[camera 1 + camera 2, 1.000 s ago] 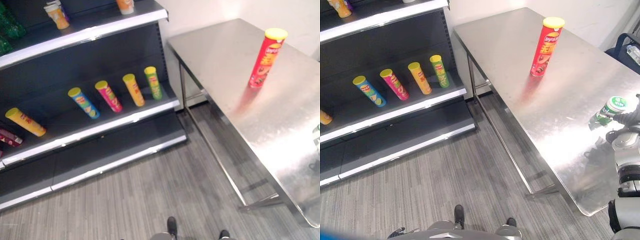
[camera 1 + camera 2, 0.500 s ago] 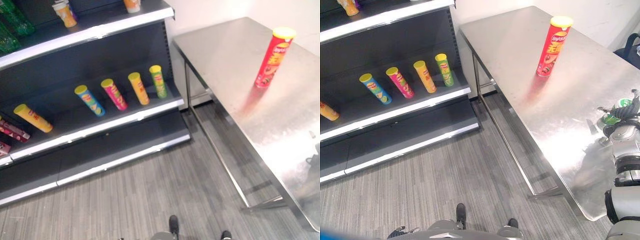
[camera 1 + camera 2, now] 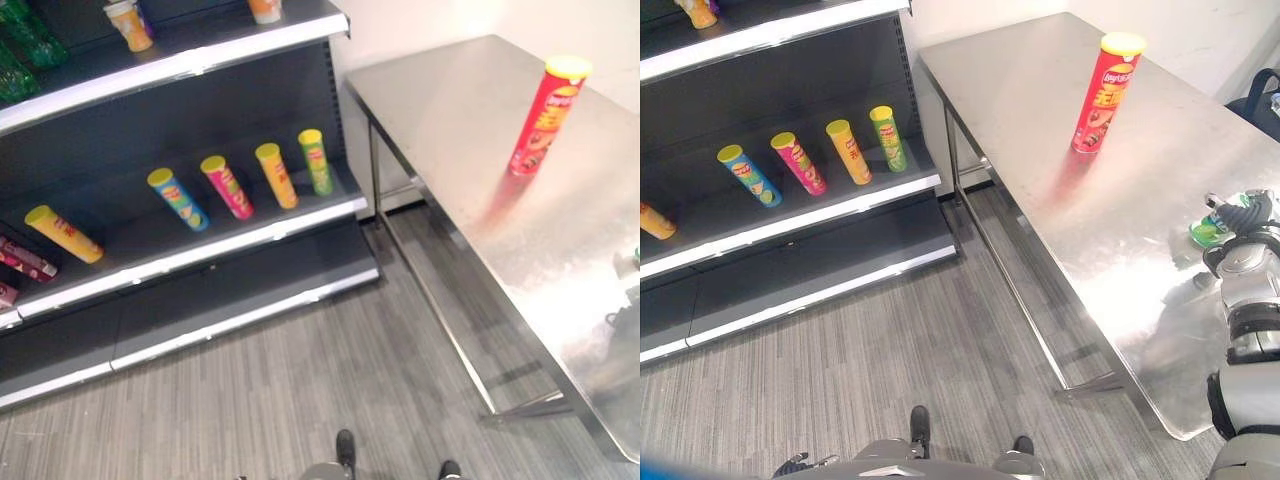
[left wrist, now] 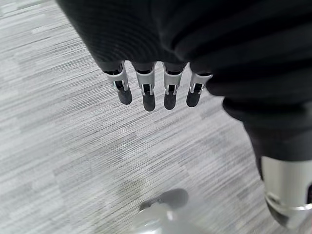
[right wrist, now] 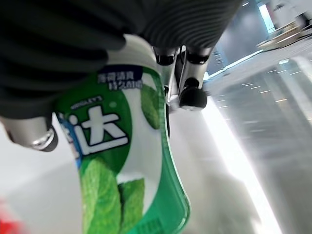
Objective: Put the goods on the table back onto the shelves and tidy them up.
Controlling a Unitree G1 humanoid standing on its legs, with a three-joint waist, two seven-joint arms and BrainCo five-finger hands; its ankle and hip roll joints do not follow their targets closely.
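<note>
Right hand point(image 3: 1243, 215) grips a green tub point(image 5: 122, 161) just above the bench point(image 3: 1040, 90), bound for the shelves point(image 3: 200, 250); left hand point(image 4: 156, 90) hangs open.

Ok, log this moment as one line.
right hand: shut on green bottle | left hand: open, idle | red can: upright on table

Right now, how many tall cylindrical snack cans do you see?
6. One red can stands upright on the steel table. Five lie on the dark shelf: yellow, blue, pink, orange, green. More may be hidden.
</note>
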